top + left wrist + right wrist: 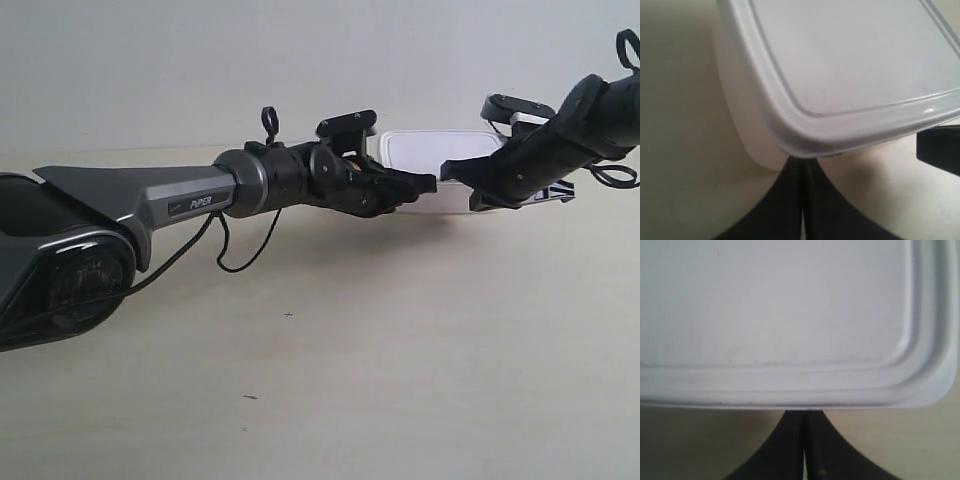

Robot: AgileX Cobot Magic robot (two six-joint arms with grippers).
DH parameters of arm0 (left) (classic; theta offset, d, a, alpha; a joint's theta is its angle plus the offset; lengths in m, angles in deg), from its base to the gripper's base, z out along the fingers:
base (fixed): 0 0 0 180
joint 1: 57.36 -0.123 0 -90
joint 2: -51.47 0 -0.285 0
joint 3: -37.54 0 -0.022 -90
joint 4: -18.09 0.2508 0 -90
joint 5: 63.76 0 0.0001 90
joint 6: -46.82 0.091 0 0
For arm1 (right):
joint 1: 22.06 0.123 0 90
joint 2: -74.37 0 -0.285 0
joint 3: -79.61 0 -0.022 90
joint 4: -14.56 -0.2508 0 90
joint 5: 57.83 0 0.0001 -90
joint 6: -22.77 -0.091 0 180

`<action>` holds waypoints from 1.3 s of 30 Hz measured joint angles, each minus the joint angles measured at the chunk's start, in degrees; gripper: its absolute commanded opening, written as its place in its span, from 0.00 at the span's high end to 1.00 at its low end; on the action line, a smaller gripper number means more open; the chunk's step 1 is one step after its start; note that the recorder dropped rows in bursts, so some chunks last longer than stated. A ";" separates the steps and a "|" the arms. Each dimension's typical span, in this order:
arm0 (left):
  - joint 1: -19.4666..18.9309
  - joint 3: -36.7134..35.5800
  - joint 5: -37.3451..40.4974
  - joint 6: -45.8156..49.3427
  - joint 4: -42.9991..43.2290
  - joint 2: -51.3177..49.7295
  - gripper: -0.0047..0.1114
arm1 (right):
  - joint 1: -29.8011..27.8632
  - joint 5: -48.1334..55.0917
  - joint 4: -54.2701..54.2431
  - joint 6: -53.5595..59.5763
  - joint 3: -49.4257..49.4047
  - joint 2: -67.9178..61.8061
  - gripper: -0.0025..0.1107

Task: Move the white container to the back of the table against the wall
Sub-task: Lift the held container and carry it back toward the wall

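Exterior view: the white container [440, 160] lies far back on the table [400, 350], near the wall [200, 70], between two arms; left wrist view: the left gripper [802, 167], jaws pressed together, meets the container's corner under the lid rim; right wrist view: the right gripper [805, 417], jaws likewise pressed together, meets a lid edge.

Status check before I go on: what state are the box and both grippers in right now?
white container: closed, lid on, flat on the table, close to the wall; contact with it unclear.
left gripper: shut, tips under the lid rim at a corner.
right gripper: shut, tips under the lid rim along a side.
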 measured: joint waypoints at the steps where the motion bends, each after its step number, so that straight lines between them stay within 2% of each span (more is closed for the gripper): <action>1: 0.00 0.43 0.00 0.00 0.00 -0.10 0.96 | 0.00 -0.28 0.00 0.00 0.00 -0.33 0.98; 16: -0.21 4.39 -0.57 0.00 0.20 -1.25 0.96 | 0.00 -5.81 -0.72 0.00 0.43 -2.14 0.98; 39: -0.29 4.39 0.70 3.03 1.06 -1.88 0.96 | 0.00 -0.70 -3.45 0.00 15.71 -9.33 0.98</action>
